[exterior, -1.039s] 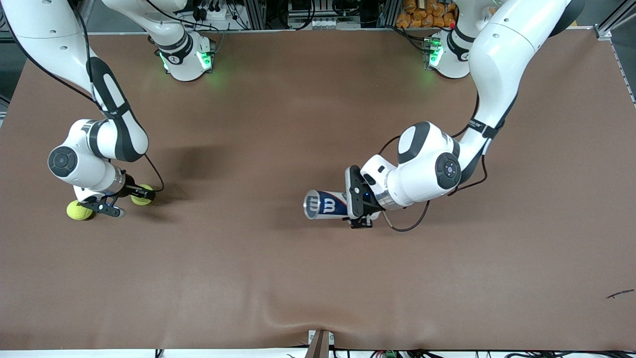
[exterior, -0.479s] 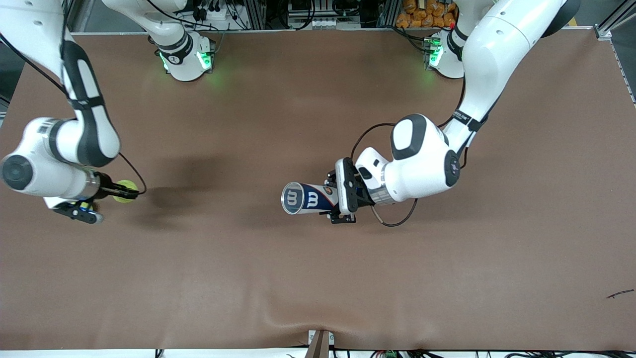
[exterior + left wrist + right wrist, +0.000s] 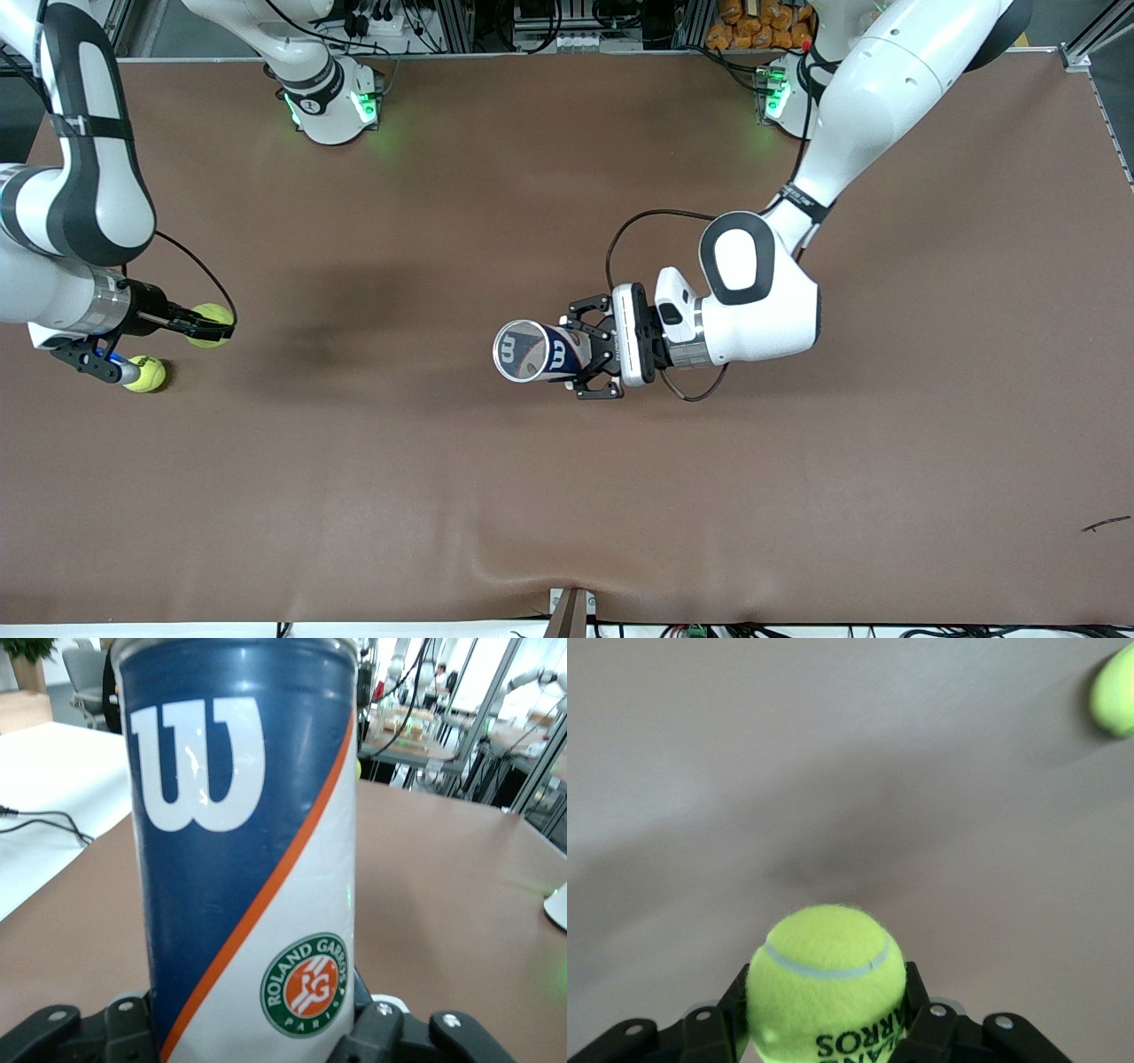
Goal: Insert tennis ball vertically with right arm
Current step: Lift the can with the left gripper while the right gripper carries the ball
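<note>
Over the right arm's end of the counter (image 3: pixel 372 496), the right hand (image 3: pixel 202 325) is clenched on a tennis ball (image 3: pixel 826 979), lifted clear of the surface. A second tennis ball (image 3: pixel 146 373) lies on the counter just beside it. Near the middle, the left hand (image 3: pixel 592 360) grasps a blue-and-white ball can (image 3: pixel 244 842), raised.

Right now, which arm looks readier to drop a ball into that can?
The right arm. Its gripper already holds a tennis ball between its fingers, at its own end of the table. The left gripper is busy holding the can with its open mouth turned up.
</note>
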`<act>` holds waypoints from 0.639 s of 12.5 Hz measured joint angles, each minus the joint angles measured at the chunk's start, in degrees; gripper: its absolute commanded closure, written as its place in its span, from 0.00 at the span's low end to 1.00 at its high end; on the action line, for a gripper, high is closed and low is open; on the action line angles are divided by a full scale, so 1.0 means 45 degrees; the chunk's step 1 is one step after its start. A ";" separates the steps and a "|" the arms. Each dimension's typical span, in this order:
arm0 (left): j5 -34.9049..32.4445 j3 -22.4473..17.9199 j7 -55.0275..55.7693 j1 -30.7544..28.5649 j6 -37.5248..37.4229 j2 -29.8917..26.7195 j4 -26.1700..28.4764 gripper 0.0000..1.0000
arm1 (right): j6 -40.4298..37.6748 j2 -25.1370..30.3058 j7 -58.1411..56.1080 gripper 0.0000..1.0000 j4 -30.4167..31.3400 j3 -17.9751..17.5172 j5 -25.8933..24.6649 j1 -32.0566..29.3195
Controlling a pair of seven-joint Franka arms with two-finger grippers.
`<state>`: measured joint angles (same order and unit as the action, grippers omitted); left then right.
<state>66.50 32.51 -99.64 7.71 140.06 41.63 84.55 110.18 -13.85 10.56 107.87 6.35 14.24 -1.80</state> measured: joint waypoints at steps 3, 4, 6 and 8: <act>0.0363 0.0003 -0.0757 0.0269 0.0000 0.0364 0.0015 0.31 | -0.0206 -0.0043 0.0221 0.35 0.0000 -0.0032 0.0859 0.0032; 0.0487 0.0002 -0.1145 0.0301 0.0000 0.0584 0.0028 0.30 | -0.0218 -0.0044 0.0518 0.35 0.0000 -0.0068 0.0936 0.0099; 0.0876 0.0017 -0.1627 0.0422 -0.0012 0.1045 0.0035 0.27 | -0.0220 -0.0043 0.1170 0.35 -0.0001 -0.0141 0.1403 0.0520; 0.1654 0.0024 -0.2063 0.0772 -0.0014 0.1387 0.0041 0.26 | -0.0173 -0.0037 0.1852 0.35 -0.0071 -0.0176 0.1644 0.1335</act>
<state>73.95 32.62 -108.92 11.18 140.00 47.87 84.73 109.40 -14.02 18.90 107.55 5.56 21.63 4.21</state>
